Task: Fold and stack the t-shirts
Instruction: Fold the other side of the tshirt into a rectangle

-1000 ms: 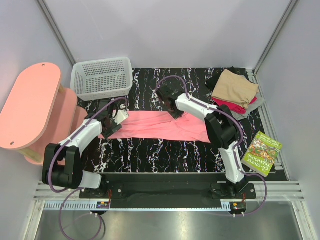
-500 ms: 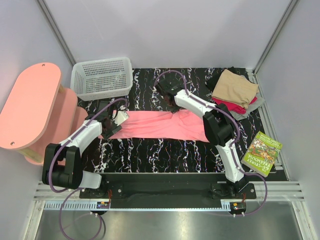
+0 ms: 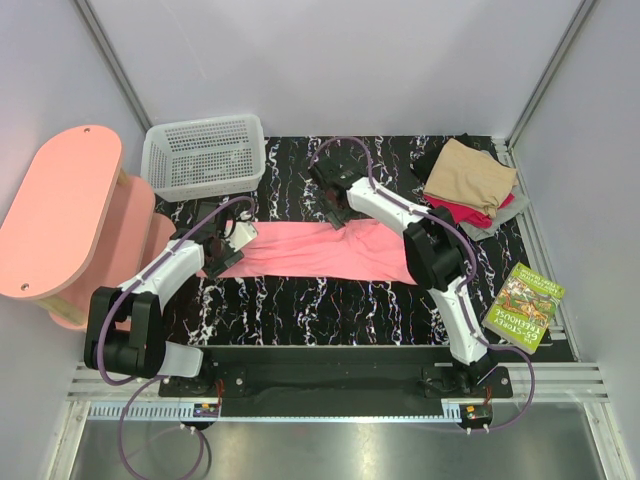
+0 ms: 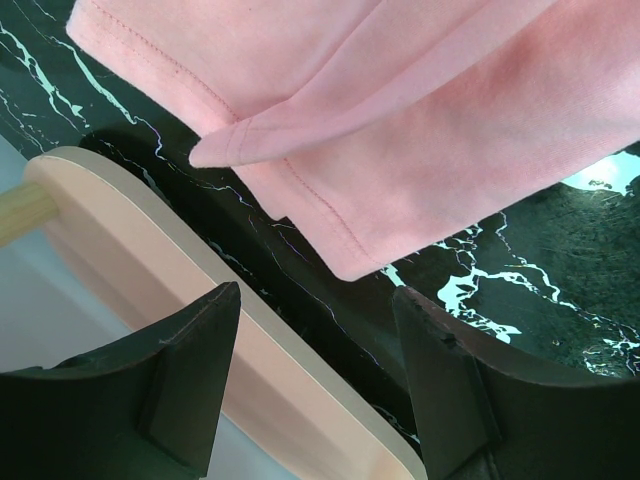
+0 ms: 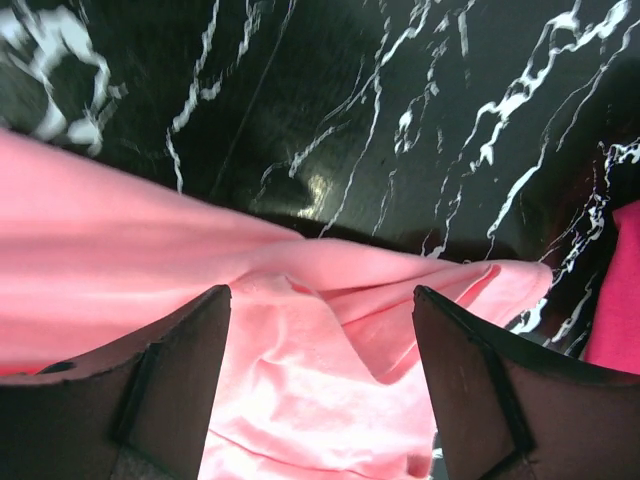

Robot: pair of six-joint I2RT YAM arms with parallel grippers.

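marble table (image 3: pixel 300 310) | left hand (image 4: pixel 315 298) spread beside pink shirt (image 3: pixel 310 250) | right hand (image 5: pixel 318 292) spread above it

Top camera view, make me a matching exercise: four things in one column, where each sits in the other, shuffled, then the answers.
1. pink t-shirt
2. white basket
3. green book
4. tan t-shirt

A. on top of the pile, far right corner
B. spread across the middle of the mat
C. far left corner of the mat
D. near right, on the edge of the mat

Pairs: 1-B, 2-C, 3-D, 4-A
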